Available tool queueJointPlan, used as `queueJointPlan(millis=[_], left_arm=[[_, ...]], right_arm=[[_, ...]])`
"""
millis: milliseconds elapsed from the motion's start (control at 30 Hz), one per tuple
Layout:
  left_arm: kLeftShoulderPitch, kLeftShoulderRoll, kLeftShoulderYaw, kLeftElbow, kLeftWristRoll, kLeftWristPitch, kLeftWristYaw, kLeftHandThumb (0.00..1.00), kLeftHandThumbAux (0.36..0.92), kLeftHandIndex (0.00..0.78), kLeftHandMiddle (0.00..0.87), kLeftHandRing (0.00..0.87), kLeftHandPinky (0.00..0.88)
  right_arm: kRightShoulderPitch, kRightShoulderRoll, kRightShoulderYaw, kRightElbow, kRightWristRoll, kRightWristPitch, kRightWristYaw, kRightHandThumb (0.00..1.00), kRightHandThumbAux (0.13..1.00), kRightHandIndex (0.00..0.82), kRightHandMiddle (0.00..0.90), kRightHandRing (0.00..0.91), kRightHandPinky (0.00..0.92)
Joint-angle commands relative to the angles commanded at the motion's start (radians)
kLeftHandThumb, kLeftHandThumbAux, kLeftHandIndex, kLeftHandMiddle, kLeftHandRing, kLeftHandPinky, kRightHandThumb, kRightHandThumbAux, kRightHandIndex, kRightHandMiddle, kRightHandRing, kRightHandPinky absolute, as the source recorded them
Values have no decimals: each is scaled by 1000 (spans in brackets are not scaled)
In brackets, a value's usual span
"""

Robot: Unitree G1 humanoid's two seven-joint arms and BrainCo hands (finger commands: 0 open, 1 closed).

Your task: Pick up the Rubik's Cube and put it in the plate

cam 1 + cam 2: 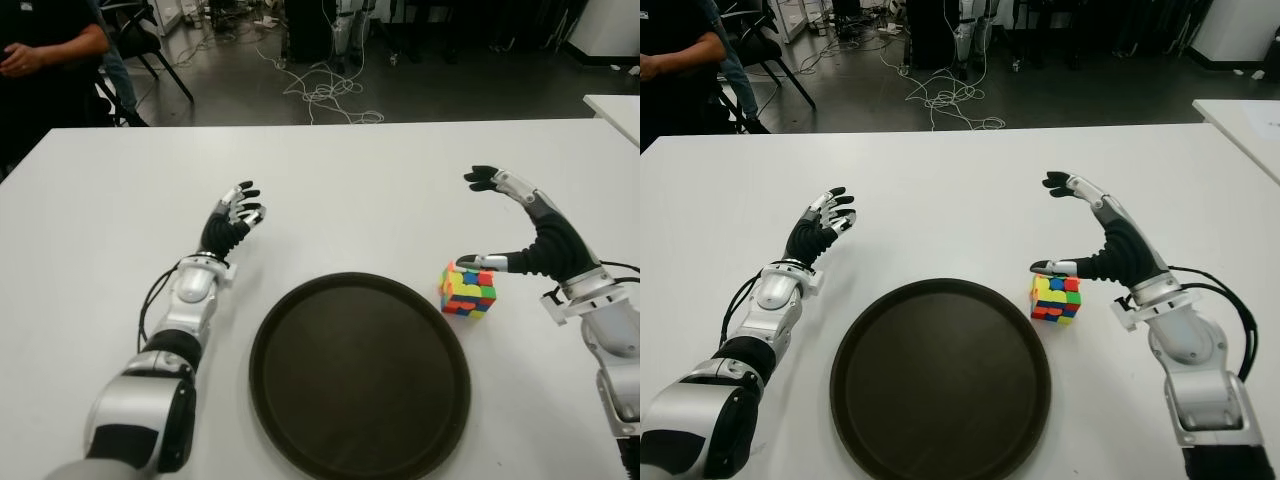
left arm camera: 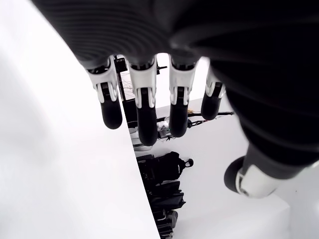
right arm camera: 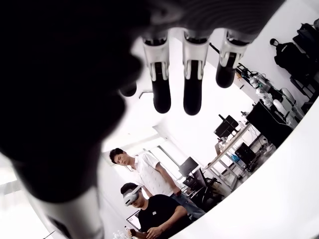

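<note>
Left eye view: sitting on the white table (image 1: 400, 190), just right of the dark round plate (image 1: 290, 330), the Rubik's Cube (image 1: 469, 291). Spreading wide beside it, holding nothing, the right hand (image 1: 520, 235), thumb tip above the cube.

Right eye view: showing left of the plate, the left hand (image 1: 818, 230), fingers relaxed and empty. Standing at the far left corner, a person (image 1: 675, 60).

Left wrist view: extending straight, gripping nothing, four fingers (image 2: 144, 112).

Right wrist view: stretching out, empty, three fingers (image 3: 192, 84).
</note>
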Motion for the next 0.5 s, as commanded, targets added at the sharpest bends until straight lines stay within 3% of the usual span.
queueJointPlan(millis=[233, 500], left_arm=[[-1, 1, 0, 3, 1, -3, -1, 169, 634, 133, 200, 199, 164], [2, 0, 3, -4, -7, -7, -15, 170, 663, 128, 185, 192, 174]], right_arm=[[12, -16, -3, -7, -65, 2, -21, 0, 846, 161, 180, 187, 186], [10, -61, 12, 28, -136, -78, -22, 0, 851, 167, 176, 180, 156]])
